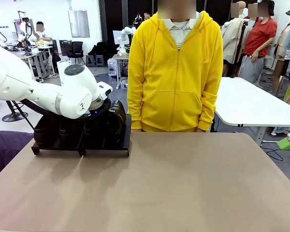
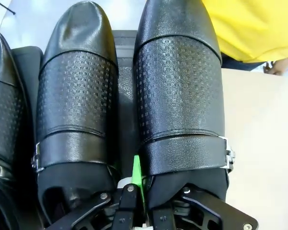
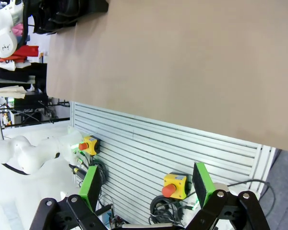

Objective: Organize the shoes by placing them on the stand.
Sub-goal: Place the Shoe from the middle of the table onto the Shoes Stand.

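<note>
Placing the last glossy black leather shoe [image 1: 117, 121] on the low black slanted stand [image 1: 82, 147], the left gripper [image 2: 134, 189] was clamped on its inner collar beside a neighbouring shoe [image 2: 77, 110]; releasing seemed next. The right gripper [image 3: 149, 184] stood open off the table [image 3: 182, 67].

My left gripper [image 2: 137, 191] sits above the stand [image 1: 80, 145], at the table's [image 1: 183, 183] far left corner. Shoes [image 2: 79, 120] lie side by side on the stand, probably four. A person [image 1: 175, 72] stands behind the table, right of the stand.
</note>
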Controlling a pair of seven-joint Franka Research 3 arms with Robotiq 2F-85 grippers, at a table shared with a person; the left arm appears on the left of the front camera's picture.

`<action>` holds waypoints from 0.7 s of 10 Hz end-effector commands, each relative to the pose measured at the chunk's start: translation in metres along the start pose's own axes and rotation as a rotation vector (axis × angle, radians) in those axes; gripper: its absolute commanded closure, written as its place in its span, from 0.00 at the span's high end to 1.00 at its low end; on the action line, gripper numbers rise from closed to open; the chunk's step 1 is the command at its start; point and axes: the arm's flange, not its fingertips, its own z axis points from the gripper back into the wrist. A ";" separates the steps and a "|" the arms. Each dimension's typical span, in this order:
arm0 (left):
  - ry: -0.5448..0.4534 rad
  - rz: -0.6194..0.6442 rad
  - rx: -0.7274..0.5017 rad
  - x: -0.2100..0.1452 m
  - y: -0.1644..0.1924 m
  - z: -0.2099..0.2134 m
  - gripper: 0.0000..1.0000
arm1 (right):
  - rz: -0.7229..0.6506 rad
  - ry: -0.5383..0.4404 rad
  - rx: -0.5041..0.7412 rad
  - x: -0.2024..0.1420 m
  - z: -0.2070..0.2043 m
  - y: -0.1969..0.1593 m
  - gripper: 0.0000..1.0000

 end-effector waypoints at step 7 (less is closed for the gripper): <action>0.044 0.016 0.002 0.011 -0.007 0.001 1.00 | 0.009 -0.002 0.030 0.001 0.002 0.002 1.00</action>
